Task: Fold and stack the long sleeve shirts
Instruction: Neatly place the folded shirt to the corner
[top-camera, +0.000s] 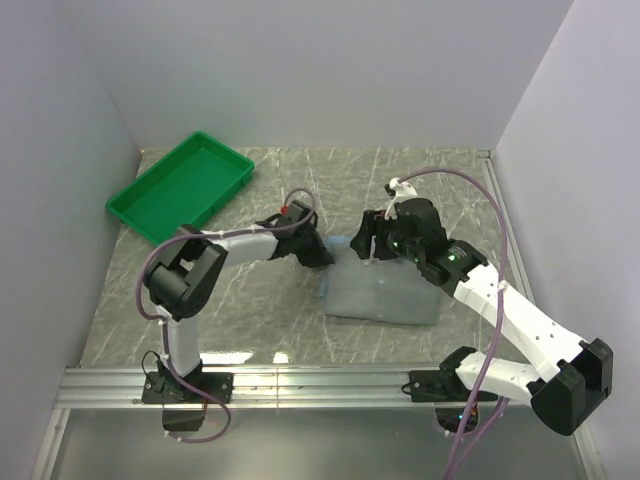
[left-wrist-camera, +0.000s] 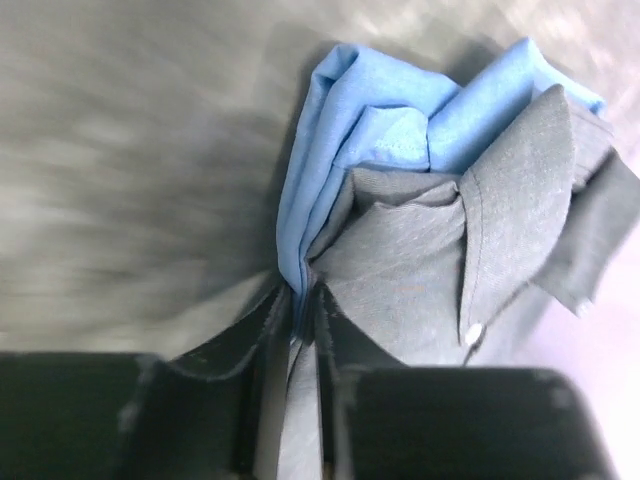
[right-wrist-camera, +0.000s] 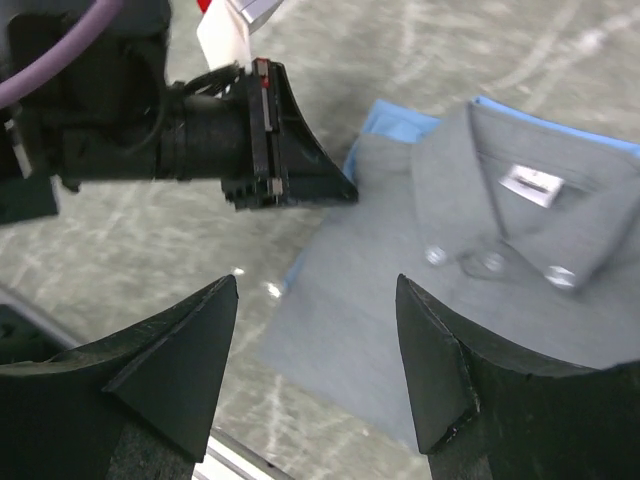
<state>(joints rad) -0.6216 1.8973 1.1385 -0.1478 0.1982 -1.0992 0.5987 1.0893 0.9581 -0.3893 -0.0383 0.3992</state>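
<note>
i see a grey-green marble table (top-camera: 250, 320) between pale walls. a green tray (top-camera: 180, 185) sits at ten o'clock. the grey shirt (top-camera: 385, 297) lies folded at centre on the blue shirt (left-wrist-camera: 345, 130). left gripper (left-wrist-camera: 295, 330) is clenched on both shirts' edge; right gripper (right-wrist-camera: 315, 330) hangs released above.

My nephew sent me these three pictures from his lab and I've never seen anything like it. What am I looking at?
Two robot arms are bolted at the near edge of a marble-patterned table. One picture looks down from above; the other two come from cameras on each wrist. On the table lie a folded grey shirt stacked on a blue shirt, with a green tray at the back left. The left tool has pinched the shirts' edge, both layers between its fingers. The right tool hangs open above the grey shirt, holding nothing.
</note>
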